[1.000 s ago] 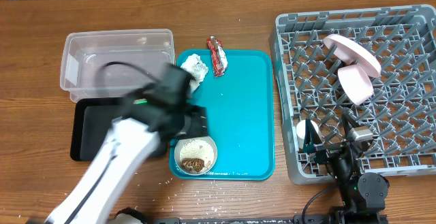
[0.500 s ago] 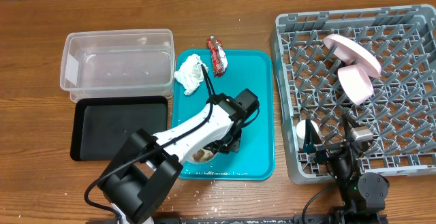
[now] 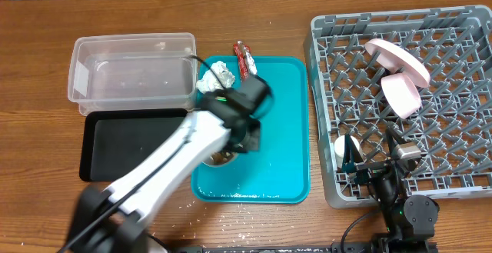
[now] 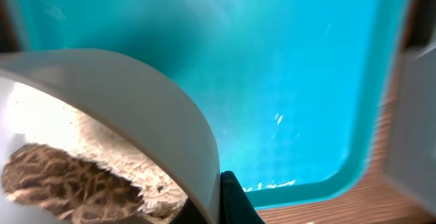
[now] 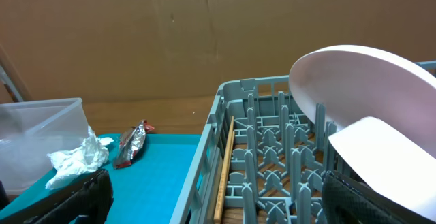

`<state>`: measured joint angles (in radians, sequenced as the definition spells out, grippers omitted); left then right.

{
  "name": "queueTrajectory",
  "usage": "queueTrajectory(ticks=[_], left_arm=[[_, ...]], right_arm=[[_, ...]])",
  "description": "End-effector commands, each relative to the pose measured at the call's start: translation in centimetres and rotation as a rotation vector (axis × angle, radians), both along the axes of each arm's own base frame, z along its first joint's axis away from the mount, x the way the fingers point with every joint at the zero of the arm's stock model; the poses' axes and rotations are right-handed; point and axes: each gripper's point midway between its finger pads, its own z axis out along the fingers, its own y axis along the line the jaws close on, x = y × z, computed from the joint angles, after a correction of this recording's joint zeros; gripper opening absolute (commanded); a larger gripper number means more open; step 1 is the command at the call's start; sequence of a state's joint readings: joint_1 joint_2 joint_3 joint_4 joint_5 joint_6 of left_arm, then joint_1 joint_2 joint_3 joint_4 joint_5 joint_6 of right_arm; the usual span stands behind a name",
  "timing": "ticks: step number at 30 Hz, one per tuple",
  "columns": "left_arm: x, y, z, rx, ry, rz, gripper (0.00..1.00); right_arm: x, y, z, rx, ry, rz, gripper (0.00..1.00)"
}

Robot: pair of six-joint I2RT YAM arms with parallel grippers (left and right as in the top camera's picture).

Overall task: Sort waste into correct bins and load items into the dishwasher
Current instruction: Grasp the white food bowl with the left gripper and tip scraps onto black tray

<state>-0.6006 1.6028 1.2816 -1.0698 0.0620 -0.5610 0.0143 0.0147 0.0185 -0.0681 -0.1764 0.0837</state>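
clear tub (image 3: 132, 72): far left of the bench (image 3: 46, 22), rear side.
black tray (image 3: 127, 141): right in front of the tub; its right end is covered by the left arm.
left tool (image 4: 216, 198): clamped on the bowl rim afaict. Both dark fingers show in wrist cam, one on each side of the bowl wall.
bowl (image 4: 136, 108): over front-left of the teal tray (image 3: 280, 130), mostly under the arm from above. Cut off in wrist cam, w/ rice (image 4: 82, 149) + brown scrap (image 4: 61, 183) inside.
napkin (image 3: 217, 74): rear-left tray corner, partly behind the arm.
wrapper (image 3: 244, 59): just right of napkin, across the rear rim.
rack (image 3: 430, 141): right side. Plate (image 3: 396, 59) and pink bowl (image 3: 401, 95) stand among the pegs; cup (image 3: 344, 149) is half hidden.
right tool (image 5: 218, 207): fingers spread wide, tips in view near the frame bottom.
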Motion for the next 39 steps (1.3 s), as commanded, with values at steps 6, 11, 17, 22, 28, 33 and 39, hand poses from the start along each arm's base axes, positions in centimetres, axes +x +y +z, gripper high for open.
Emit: queueTrajectory(ticks=[6, 11, 17, 22, 28, 33, 39], left_arm=[[4.1, 10.6, 4.4, -0.501, -0.072, 0.139, 0.04], [4.1, 14.8, 2.4, -0.738, -0.150, 0.181, 0.04], [3.0, 16.9, 4.0, -1.063, -0.424, 0.156, 0.05], [2.8, 19.6, 5.5, -1.136, -0.578, 0.210, 0.05], [2.8, 21.3, 7.7, -1.206, -0.711, 0.217, 0.05], [2.7, 21.2, 7.5, -1.188, -0.731, 0.195, 0.04], [2.5, 21.2, 4.5, -1.050, -0.622, 0.212, 0.07]], right_arm=[[0.0, -0.1, -0.1, -0.003, -0.009, -0.002, 1.00], [0.0, -0.1, -0.1, -0.003, -0.009, -0.002, 1.00], [0.0, -0.1, -0.1, -0.003, -0.009, -0.002, 1.00], [0.0, -0.1, -0.1, -0.003, -0.009, -0.002, 1.00], [0.0, -0.1, -0.1, -0.003, -0.009, -0.002, 1.00], [0.0, -0.1, -0.1, -0.003, -0.009, -0.002, 1.00], [0.0, -0.1, -0.1, -0.003, -0.009, -0.002, 1.00]])
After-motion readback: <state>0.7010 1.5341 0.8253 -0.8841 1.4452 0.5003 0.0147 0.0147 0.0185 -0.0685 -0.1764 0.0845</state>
